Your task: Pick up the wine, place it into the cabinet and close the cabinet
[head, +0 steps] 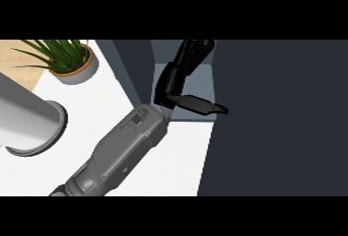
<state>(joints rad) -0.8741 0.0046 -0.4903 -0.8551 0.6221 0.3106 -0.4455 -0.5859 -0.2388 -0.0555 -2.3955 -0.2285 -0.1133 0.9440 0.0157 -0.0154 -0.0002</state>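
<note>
Wine seen (inside, by the hand); left hand (170,83), fingers straight, should back out of the upper-centre cabinet (204,78) before shutting it.

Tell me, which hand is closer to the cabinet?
Left. The left hand reaches up into the open space of the cabinet. The right hand does not show in the head view, so where it is cannot be told.

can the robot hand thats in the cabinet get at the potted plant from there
Probably not directly. The robot hand reaches into the cabinet, whose dark side wall stands between it and the potted plant. Once it pulls back out, the white counter toward the plant looks free.
</note>
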